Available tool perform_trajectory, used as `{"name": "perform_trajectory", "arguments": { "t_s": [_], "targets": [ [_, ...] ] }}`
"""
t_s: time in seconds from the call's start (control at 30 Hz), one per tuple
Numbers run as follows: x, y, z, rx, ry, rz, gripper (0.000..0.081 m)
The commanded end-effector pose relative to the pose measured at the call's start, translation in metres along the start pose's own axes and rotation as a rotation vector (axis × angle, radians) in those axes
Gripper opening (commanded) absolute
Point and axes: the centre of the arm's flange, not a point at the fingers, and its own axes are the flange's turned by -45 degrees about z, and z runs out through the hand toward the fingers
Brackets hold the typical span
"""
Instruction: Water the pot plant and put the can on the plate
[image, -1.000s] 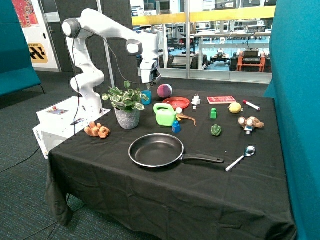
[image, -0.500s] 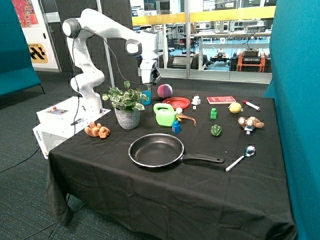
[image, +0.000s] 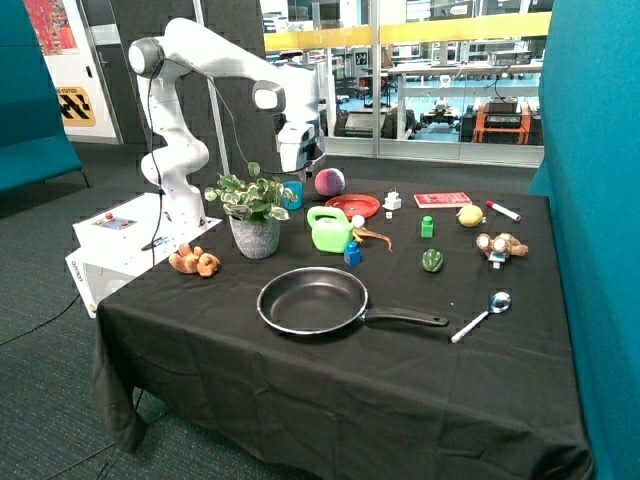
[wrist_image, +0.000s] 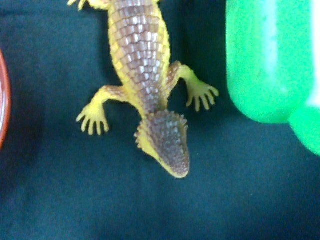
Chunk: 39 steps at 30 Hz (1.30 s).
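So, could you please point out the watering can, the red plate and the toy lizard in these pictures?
watering can (image: 328, 232), outside view, on the middle of its green body.
red plate (image: 352, 205), outside view, on its bare red surface behind the can.
toy lizard (wrist_image: 141, 60), wrist view, on its scaly brown back.

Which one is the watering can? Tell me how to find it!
Find the big black frying pan at the table's front. Just behind it stands the can, between the pot plant and the red plate. It is the only bright light-green thing with a loop handle.
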Motion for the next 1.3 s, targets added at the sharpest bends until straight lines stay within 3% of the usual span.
{"name": "perform_trajectory", "arguments": {
  "t_s": [0.0,0.23,0.53,0.63,0.77,1.27],
  "targets": [
    [0.005,0.006,-0.002,0.0015,-0.0051,0.046,0.0232],
    [0.007,0.010,0.001,0.0015,-0.0051,0.054,0.0299],
    [0.016,0.022,0.016,0.0014,-0.0051,0.062,0.0517],
    [0.018,0.024,0.018,0.0014,-0.0051,0.061,0.0543],
    [0.021,0.025,0.018,0.0015,-0.0051,0.058,0.0555],
    [0.040,0.032,0.026,0.0015,-0.0051,0.047,0.0483]
  ]
}}
